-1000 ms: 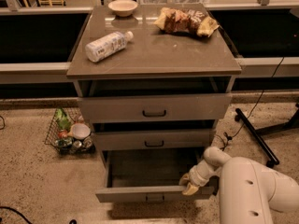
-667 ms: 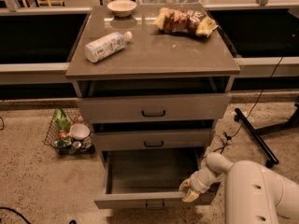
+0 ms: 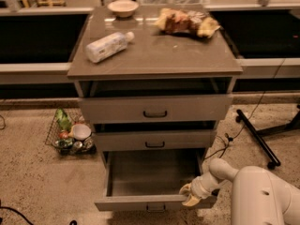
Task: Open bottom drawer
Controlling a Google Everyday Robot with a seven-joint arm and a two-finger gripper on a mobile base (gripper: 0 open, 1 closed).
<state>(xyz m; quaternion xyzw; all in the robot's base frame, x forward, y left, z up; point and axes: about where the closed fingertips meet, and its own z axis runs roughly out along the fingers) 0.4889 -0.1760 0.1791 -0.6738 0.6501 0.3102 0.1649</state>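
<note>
The bottom drawer (image 3: 150, 202) of the grey-brown cabinet is pulled far out, its inside bare, its small black handle (image 3: 155, 207) at the front's centre. My gripper (image 3: 190, 195) sits at the drawer's front right corner, touching the top edge of the front. The middle drawer (image 3: 154, 140) and the top drawer (image 3: 154, 108) are each out a little.
On the cabinet top lie a plastic bottle (image 3: 107, 46), a bowl (image 3: 123, 7) and snack bags (image 3: 186, 21). A wire basket of items (image 3: 70, 134) stands on the floor at left. A black stand leg (image 3: 255, 135) and cables lie at right.
The bottom drawer has slid further out toward the camera. My gripper has moved down and forward with its front right corner.
</note>
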